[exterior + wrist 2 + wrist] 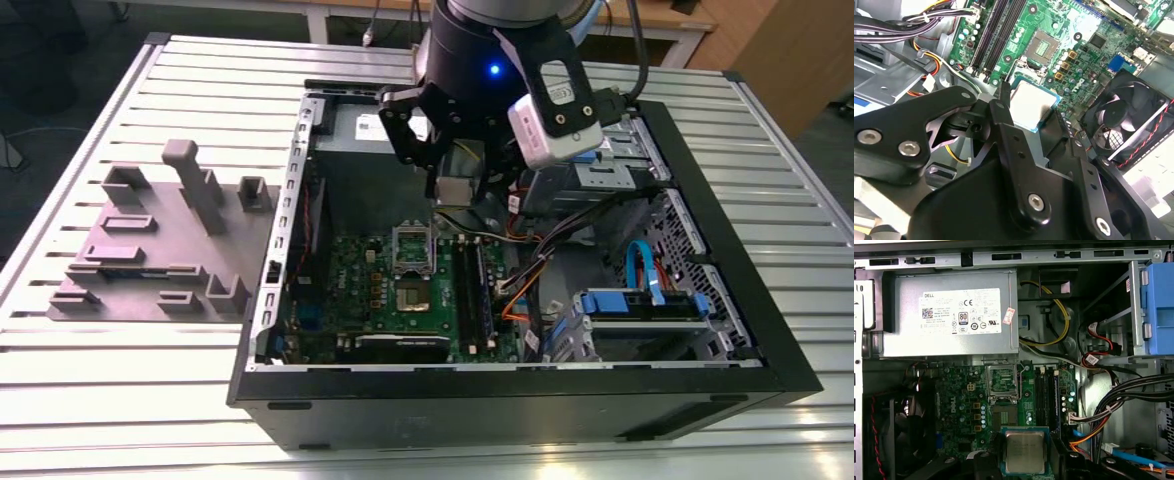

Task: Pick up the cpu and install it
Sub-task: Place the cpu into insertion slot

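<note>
Currently, end effector (454, 192) holds cpu (1025, 452) over open case (507, 400).

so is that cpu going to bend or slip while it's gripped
Probably stiff: the cpu is a flat square with a metal top, so it shouldn't flex. Likely light, being so thin and small against the case. It may slip or tilt: the gripper holds it by its narrow edges, above the motherboard.
</note>
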Controlling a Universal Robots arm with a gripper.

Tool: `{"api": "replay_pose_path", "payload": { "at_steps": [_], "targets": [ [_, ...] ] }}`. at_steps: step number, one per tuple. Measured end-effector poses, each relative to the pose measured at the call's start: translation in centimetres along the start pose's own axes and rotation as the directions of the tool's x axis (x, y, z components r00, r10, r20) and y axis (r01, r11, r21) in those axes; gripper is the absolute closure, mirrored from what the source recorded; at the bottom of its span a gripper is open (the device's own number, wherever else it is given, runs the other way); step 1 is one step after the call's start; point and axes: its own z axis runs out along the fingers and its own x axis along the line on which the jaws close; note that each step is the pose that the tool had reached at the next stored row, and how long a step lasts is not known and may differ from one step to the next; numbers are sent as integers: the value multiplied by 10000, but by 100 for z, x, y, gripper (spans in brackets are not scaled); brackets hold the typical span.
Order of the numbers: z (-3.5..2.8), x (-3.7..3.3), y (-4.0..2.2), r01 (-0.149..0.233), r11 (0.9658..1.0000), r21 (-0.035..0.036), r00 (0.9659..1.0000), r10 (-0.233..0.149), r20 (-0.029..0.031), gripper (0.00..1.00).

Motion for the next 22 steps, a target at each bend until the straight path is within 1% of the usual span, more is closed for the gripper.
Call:
{"api": "replay_pose_path", "payload": {
  "at_steps": [2,5,10,13,14,15,19,20,22],
  "targets": [
    [0,0,0,0,10000,-1,10000,0,0,53],
    [15,31,-1,0,10000,-2,10000,0,1,53],
    [102,37,-5,-29,10000,0,10000,29,-12,53],
    [157,36,-7,-249,9997,-5,9997,249,-3,53],
    [170,36,-6,-346,9994,-6,9994,346,0,53],
    [171,36,-6,-354,9994,-5,9994,354,1,53],
    [172,36,-8,-356,9994,-5,9994,356,1,53],
    [185,36,-8,-333,9994,-7,9994,333,1,53],
    [220,35,-10,-31,10000,0,10000,31,-10,53]
  ]
}}
